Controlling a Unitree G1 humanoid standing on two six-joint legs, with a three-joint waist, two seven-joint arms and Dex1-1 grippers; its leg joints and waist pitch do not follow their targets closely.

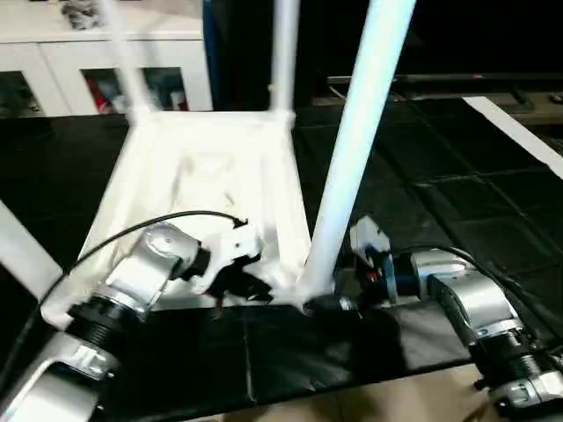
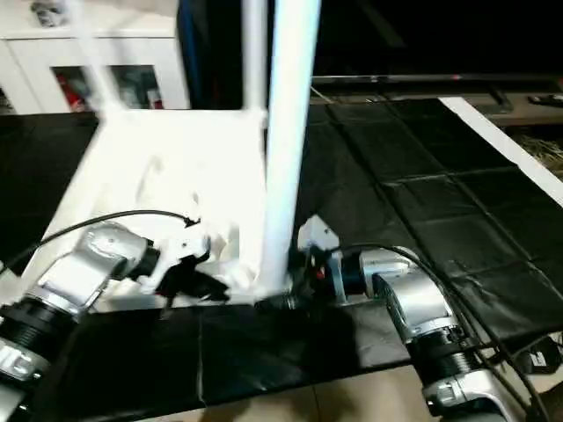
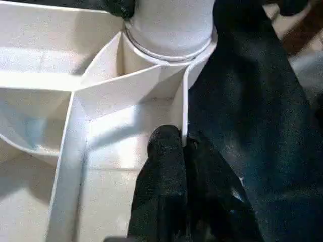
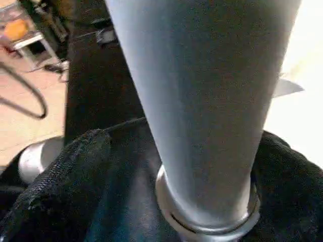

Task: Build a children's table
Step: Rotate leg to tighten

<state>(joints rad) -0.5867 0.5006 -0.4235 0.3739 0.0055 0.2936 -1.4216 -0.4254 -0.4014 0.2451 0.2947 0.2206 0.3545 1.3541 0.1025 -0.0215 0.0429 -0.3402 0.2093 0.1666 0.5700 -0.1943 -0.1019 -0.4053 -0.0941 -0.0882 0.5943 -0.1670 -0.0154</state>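
The smooth white plastic tabletop [image 1: 211, 176] lies ribbed side up on black matting [image 1: 422, 193], tubular legs [image 1: 356, 149] standing in its corner sockets. The left hand [image 3: 176, 151] is pinched together on its thin rim. The right hand [image 1: 330, 303] sits by the near leg's base; its fingers are spread wide.

You can't see the near leg's [image 1: 356, 141] top; the picture's edge cuts it off. Its base is partly hidden by a right gripper fingertip. Contents behind the cabinet's [image 1: 53, 61] glass doors blur beyond telling.

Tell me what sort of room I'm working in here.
Likely an indoor room set up as a test space, possibly a furnished living area. A white cabinet with glass doors stands at the back, black mats cover the work table, and the upturned tabletop lies on them.
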